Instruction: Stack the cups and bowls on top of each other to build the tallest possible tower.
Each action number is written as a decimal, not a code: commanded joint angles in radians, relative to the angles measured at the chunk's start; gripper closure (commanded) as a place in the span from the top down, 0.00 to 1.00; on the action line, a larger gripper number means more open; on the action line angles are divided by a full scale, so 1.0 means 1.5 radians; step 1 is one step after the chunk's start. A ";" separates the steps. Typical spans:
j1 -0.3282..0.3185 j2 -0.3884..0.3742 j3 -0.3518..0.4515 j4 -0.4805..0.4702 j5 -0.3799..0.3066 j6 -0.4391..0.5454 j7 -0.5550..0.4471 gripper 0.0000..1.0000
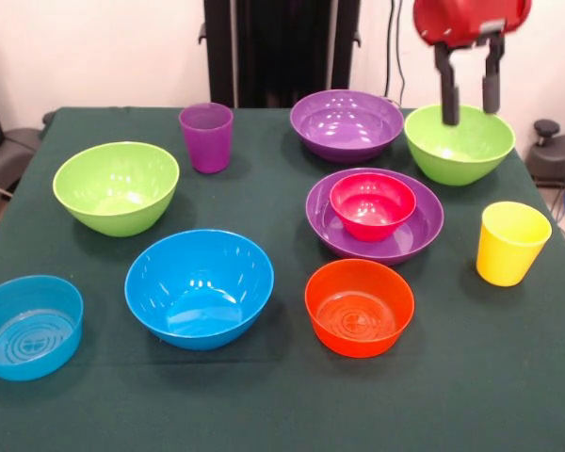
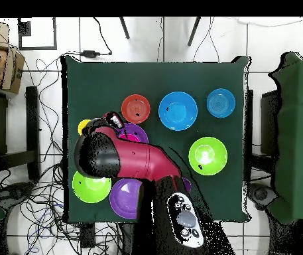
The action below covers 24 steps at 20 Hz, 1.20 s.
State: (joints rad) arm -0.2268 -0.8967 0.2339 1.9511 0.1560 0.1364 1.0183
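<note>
The end effector (image 1: pixel 471 102) is seen with its 2 fingers apart and nothing between them, hanging high on the near side of the far-right lime green bowl (image 1: pixel 460 143) on the bench (image 1: pixel 264 395). The tower (image 1: pixel 375 215) is judged barely begun: only the small red-pink bowl (image 1: pixel 373 204) is nested in a wide purple bowl (image 1: pixel 395 240) at centre right. The other bowls lie singly: a second purple bowl (image 1: pixel 347 123) at the far centre, a second lime green bowl (image 1: pixel 116 186) at the left, the large blue bowl (image 1: pixel 199 287) near the centre, the small blue bowl (image 1: pixel 28 326) at the near left, and the orange bowl (image 1: pixel 359 306) near centre. The purple cup (image 1: pixel 206 137) stands far left of centre, the yellow cup (image 1: pixel 511 242) at the right. All are judged light, stiff and glossy, so slipping is likely; each is best taken by its rim, 1 finger inside and 1 outside the wall.
</note>
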 commanded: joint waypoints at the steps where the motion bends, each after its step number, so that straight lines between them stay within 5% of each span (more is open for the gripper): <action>1: 0.059 0.103 -0.072 0.011 0.086 -0.034 0.263 1.00; 5: 0.088 0.119 -0.112 -0.050 0.098 0.079 0.307 1.00; 9: 0.032 0.126 -0.071 -0.076 0.073 0.143 0.304 1.00; 16: -0.073 0.123 -0.003 0.009 0.027 0.067 0.295 1.00; 24: -0.106 0.216 0.019 -0.068 0.003 0.075 0.264 1.00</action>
State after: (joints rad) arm -0.3667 -0.6902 0.1567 1.9126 0.2328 0.2403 1.3610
